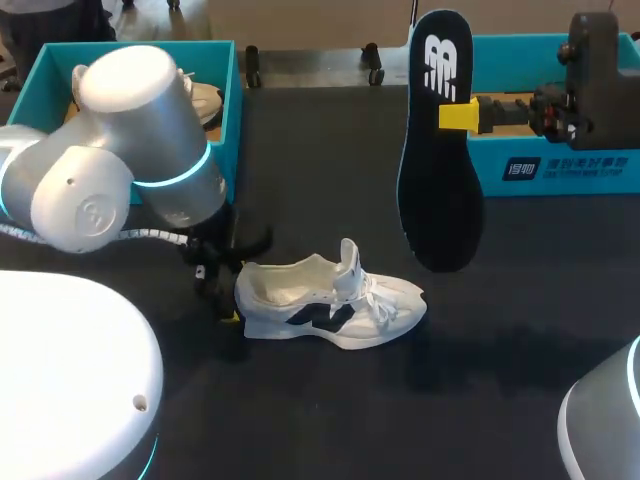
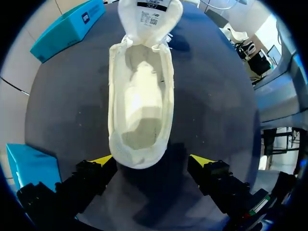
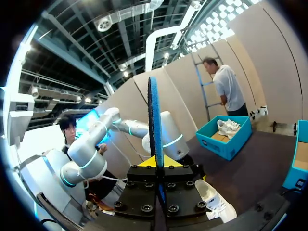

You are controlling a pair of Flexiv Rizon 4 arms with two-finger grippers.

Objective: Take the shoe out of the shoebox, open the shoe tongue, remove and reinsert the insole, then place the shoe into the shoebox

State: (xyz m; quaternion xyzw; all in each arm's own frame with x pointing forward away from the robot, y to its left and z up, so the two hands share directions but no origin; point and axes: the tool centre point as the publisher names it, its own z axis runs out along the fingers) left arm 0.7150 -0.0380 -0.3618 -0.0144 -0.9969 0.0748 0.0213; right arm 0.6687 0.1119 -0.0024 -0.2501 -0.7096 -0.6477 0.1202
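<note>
A white shoe (image 1: 330, 300) with dark side marks lies on the black table, tongue pulled up, its inside bare (image 2: 139, 96). My left gripper (image 1: 218, 290) sits low at the heel. It is open, with one yellow fingertip on either side of the heel (image 2: 151, 161), not touching it. High over the table my right gripper (image 1: 458, 116) is shut on the black insole (image 1: 440, 200), which hangs upright. In the right wrist view the insole (image 3: 155, 115) stands edge-on between the shut gripper's tips (image 3: 156, 161), and the shoe (image 3: 216, 199) lies below.
A teal shoebox (image 1: 228, 110) stands at the back left with another white shoe (image 1: 205, 100) in it. A second teal box (image 1: 560, 165) stands at the back right, behind the right gripper. My bulky left arm (image 1: 130, 150) covers the table's left side.
</note>
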